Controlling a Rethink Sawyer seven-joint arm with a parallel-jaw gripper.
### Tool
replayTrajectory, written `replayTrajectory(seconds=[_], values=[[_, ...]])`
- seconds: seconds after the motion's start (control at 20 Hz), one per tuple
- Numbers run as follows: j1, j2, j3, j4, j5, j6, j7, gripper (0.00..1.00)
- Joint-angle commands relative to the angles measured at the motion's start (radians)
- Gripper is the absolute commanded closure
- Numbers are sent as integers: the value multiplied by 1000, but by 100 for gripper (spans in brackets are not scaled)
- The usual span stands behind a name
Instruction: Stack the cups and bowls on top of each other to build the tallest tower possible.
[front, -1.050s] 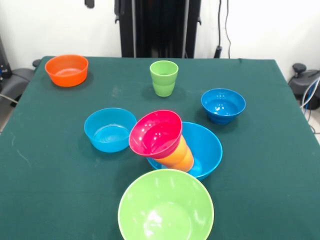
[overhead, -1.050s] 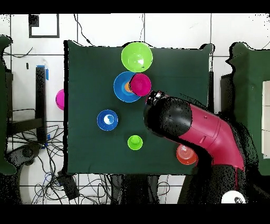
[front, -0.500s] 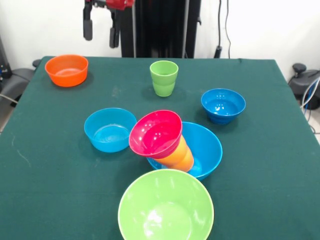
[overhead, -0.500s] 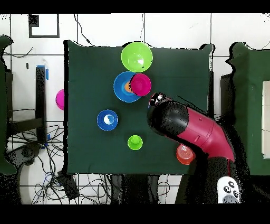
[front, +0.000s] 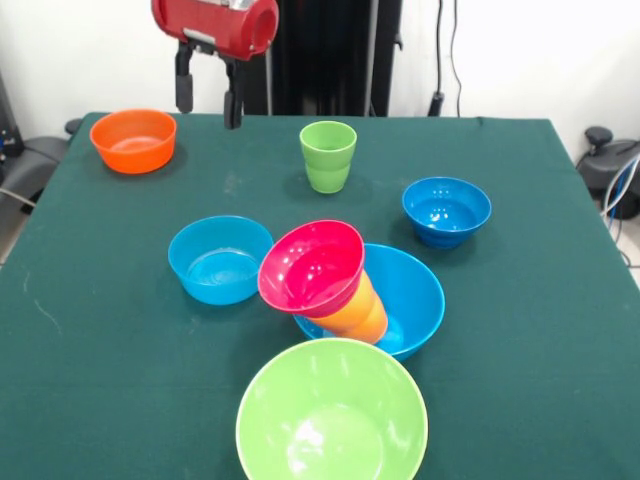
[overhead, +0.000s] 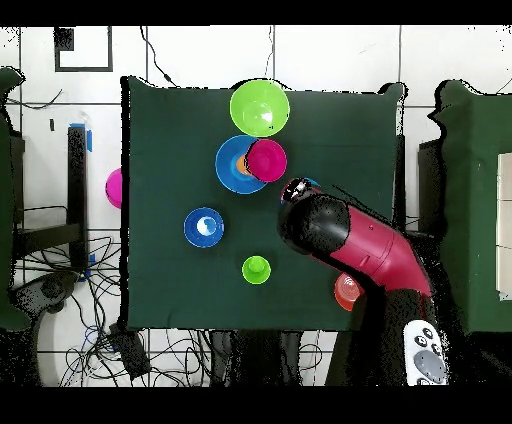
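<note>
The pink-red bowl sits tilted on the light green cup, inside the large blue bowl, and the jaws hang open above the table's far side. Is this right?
Not quite. In the front view the pink-red bowl sits tilted on the orange-yellow cup, not the light green cup, which stands alone farther back. The rest holds: the pile leans inside the large blue bowl, and the gripper hangs with its jaws open.

No readable text, labels, brands, numbers or signs are seen in either view. Nothing is printed on the bowls (front: 331, 412), the green cup (front: 328, 156), the table cloth (front: 540, 330) or the red arm housing (front: 214, 22). A black square outline on the floor (overhead: 83, 48) is visible overhead, but no characters can be made out in it.
</note>
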Motion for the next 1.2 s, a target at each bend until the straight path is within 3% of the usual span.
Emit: replayTrajectory(seconds=[0.05,0.3,0.55,1.2], values=[[-8,63,101,128,63,-113,219,0],[9,82,133,157,107,-181,276,0],[-20,120,212,174,141,-250,295,0],[-54,149,285,174,137,-320,343,0]])
